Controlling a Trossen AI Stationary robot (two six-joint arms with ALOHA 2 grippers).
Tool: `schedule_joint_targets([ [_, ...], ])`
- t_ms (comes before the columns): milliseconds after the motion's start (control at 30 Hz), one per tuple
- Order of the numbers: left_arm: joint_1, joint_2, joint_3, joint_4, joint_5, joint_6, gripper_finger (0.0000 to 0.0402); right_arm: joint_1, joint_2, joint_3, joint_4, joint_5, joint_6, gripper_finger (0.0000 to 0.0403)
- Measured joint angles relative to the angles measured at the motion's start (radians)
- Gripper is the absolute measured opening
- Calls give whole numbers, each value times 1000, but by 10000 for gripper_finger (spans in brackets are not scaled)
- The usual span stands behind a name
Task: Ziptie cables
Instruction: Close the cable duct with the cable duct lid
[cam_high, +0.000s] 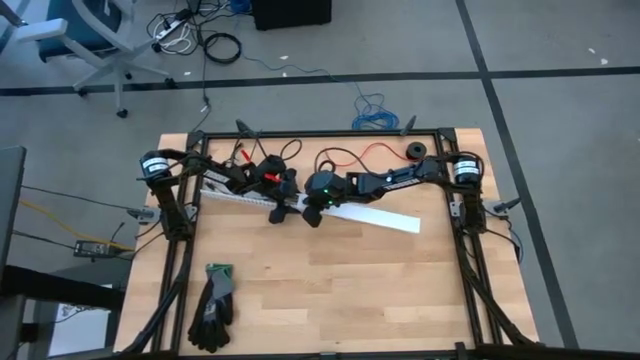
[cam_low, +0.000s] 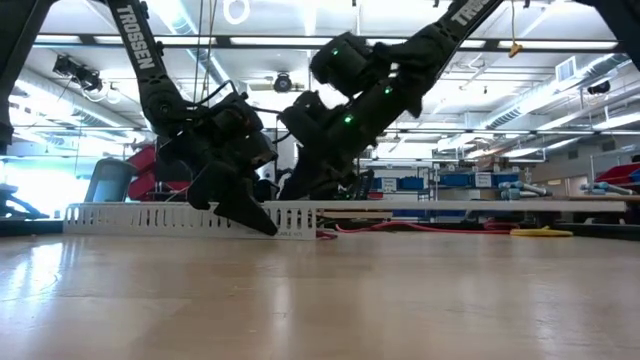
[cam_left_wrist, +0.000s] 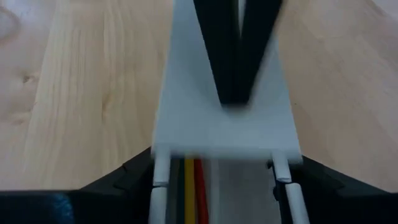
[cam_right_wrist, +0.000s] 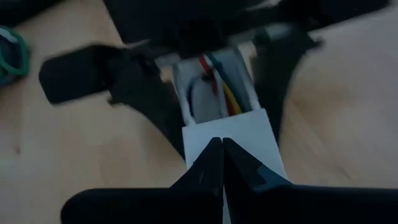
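A white slotted channel (cam_high: 228, 191) lies slantwise across the table's far half. The cables (cam_left_wrist: 189, 186), thin yellow, red and blue-green wires (cam_right_wrist: 219, 87), lie inside its open part. A flat white cover (cam_high: 372, 216) lies on top of the channel's right part. My left gripper (cam_left_wrist: 224, 167) straddles the channel just left of the cover's end. My right gripper (cam_right_wrist: 222, 149) is shut, and its tips rest on top of the cover near that end (cam_left_wrist: 233, 118). My left gripper holds the channel between its two fingers, one on each side wall (cam_left_wrist: 157, 180), where the cover ends. The fingers slant down from the table's left and lie along the channel, which stays flat on the table. My right gripper presses its shut fingertips (cam_right_wrist: 211, 163) down on the cover's top face (cam_right_wrist: 249, 134), near the cover's left end. The fingers slant down from the table's right, along the cover. The cover lies on the channel.
A pair of black gloves with green cuffs (cam_high: 213, 305) lies near the front left. A long red wire (cam_high: 368, 152) and a black roll (cam_high: 413, 152) lie at the far edge. Dark frame rails (cam_high: 470, 260) run along both sides. Bare wood spans the near half.
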Motion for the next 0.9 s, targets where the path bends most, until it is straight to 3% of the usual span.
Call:
schedule_joint_targets([
  [100,-5,0,0,0,-5,-1,261,-1,25,19,21,-14,-37,0],
  [333,-6,0,1,1,-12,-3,261,54,-36,12,61,139,-182,0],
  [900,7,-3,3,10,-41,0,315,113,-130,15,-36,204,-158,0],
])
